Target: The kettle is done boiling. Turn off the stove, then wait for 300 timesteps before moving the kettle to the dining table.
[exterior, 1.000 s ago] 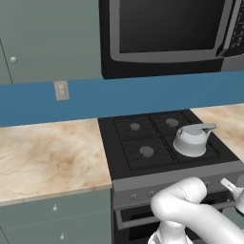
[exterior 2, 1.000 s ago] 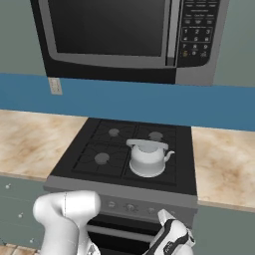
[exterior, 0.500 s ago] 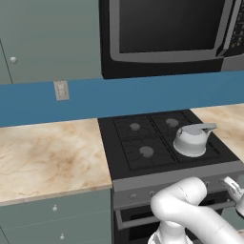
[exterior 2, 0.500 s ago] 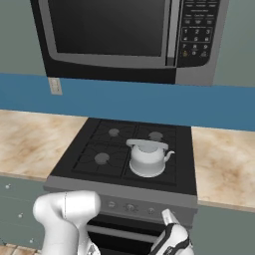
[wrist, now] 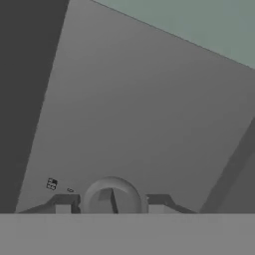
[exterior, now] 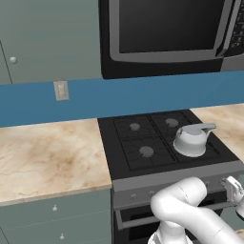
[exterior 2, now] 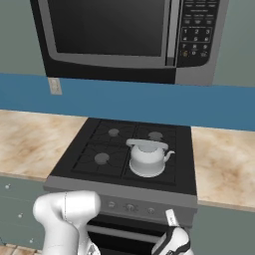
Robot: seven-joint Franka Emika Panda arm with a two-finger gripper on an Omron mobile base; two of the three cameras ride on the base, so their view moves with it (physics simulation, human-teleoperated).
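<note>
Pincer (wrist: 110, 208) fingers sit open either side of a small round grey knob (wrist: 110, 198) on the black gas stove's (exterior: 167, 143) grey front panel. The squat silver kettle (exterior 2: 146, 158) stands above and behind, on the near right burner.

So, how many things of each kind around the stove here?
Kettle: 1
Stove: 1
Microwave: 1
Outlet: 1
Total: 4
</note>
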